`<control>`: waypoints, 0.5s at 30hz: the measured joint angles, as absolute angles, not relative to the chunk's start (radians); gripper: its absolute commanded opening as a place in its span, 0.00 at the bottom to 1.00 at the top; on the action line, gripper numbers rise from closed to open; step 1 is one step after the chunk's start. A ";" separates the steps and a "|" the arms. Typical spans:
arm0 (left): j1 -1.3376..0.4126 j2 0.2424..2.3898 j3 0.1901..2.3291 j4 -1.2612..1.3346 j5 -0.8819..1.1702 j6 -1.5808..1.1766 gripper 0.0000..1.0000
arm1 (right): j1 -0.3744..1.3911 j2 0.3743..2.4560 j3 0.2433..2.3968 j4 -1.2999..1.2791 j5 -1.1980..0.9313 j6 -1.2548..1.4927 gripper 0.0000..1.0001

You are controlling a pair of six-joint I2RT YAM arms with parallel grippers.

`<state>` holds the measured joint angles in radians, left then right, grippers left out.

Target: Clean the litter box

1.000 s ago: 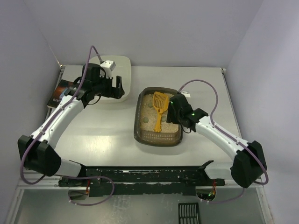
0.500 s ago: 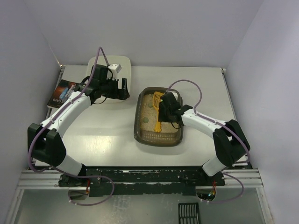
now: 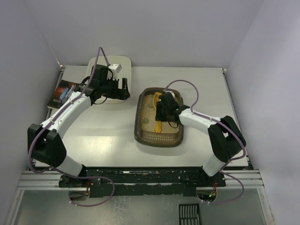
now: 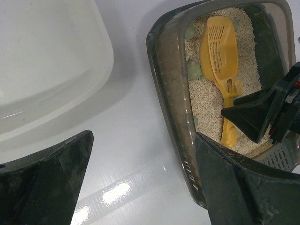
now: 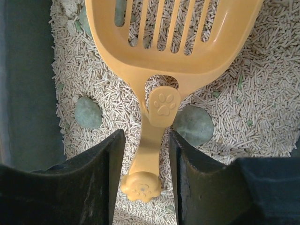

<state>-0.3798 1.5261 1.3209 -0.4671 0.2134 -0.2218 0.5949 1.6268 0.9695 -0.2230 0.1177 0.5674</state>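
Observation:
The dark translucent litter box sits mid-table with beige litter and grey-green clumps. A yellow slotted scoop lies in it, its handle pointing toward the near end. My right gripper is down in the box, open, with one finger on each side of the scoop handle and a small gap on both sides. My left gripper is open and empty, above the table between the white tub and the box's left rim.
A cream-white tub stands at the back left, also in the left wrist view. A dark booklet lies at the left edge. A black grille lies below the table front. Walls enclose three sides.
My right arm has swung left over the litter box and brought its open fingers down around the scoop handle. My left gripper shifted slightly right, then stayed still.

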 measured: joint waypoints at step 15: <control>-0.380 1.526 1.321 -0.459 0.214 -0.233 0.99 | 0.595 1.656 0.970 -0.181 0.100 0.578 0.35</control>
